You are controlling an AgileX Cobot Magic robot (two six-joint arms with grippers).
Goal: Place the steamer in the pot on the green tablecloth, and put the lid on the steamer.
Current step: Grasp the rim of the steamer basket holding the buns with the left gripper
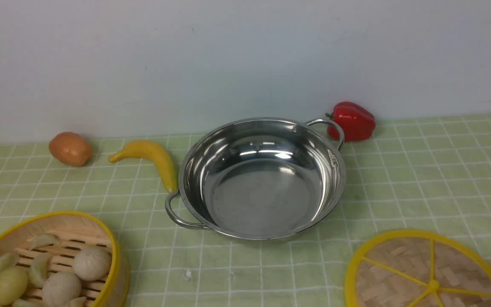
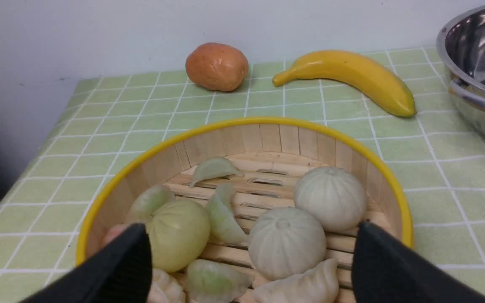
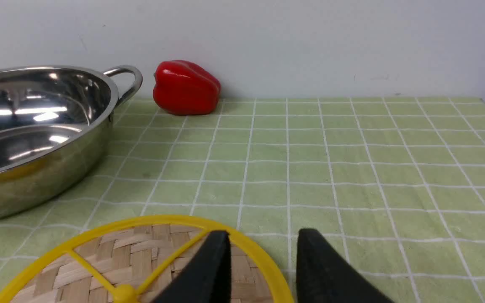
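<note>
Nearest you on the left, the steamer (image 1: 75,230) sits on the cloth (image 1: 420,179) that covers the surface. Its near edge is cut off in the front view. Your left jaws hang over its near side, spread wide and gripping nothing. Buns (image 2: 286,242) and dumplings (image 2: 221,214) on the slatted floor show between them.

Nearest you on the right, the lid (image 1: 403,264) lies flat on the cloth, spokes up. Your right jaws stand partly spread astride its rim, one over the weave and the other over the cloth. A clear gap shows between them, and neither touches the lid.

Farther out, between steamer and lid but apart from both, the pot (image 1: 271,196) stands upright, showing its bare shiny bottom. One handle points near-left, the other far-right.

A banana (image 1: 151,155) lies left of the pot, its end close to the near-left handle. Beyond it to the left is a potato (image 1: 70,148). A red pepper (image 1: 353,120) rests by the wall (image 1: 228,55), just behind the far-right handle.
</note>
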